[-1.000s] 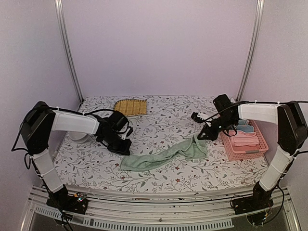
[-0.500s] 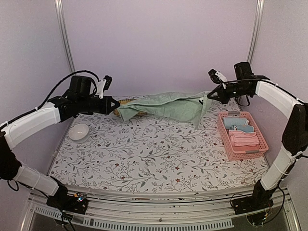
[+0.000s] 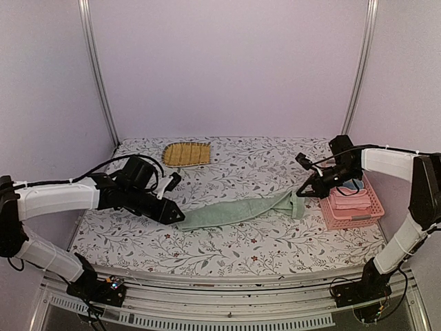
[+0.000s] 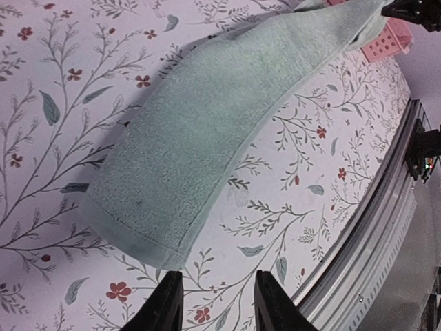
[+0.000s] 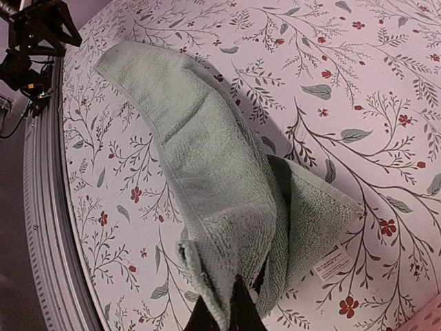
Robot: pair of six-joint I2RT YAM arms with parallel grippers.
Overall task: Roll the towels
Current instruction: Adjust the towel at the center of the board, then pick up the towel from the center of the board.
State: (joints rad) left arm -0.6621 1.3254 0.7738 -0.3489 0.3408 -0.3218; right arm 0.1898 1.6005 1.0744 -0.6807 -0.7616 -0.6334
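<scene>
While the tabletop (image 3: 227, 241) is carrying the green towel (image 3: 234, 210) as a long, loosely folded strip running from its left side toward its right edge, no roll is showing anywhere in it. By my reading this towel is only being laid out flat, and the turning-over from one end is not yet begun. The basket (image 3: 372, 210) is sitting at the right edge, holding a pink towel (image 3: 350, 201) and a blue towel (image 3: 353, 185); both are looking folded rather than rolled, so they seem to be waiting their turn. The right pincer (image 5: 227, 303) is clamping the strip's bunched right end. The left pincer (image 4: 210, 296) is hovering with fingers apart just short of the left end, gripping nothing.
</scene>
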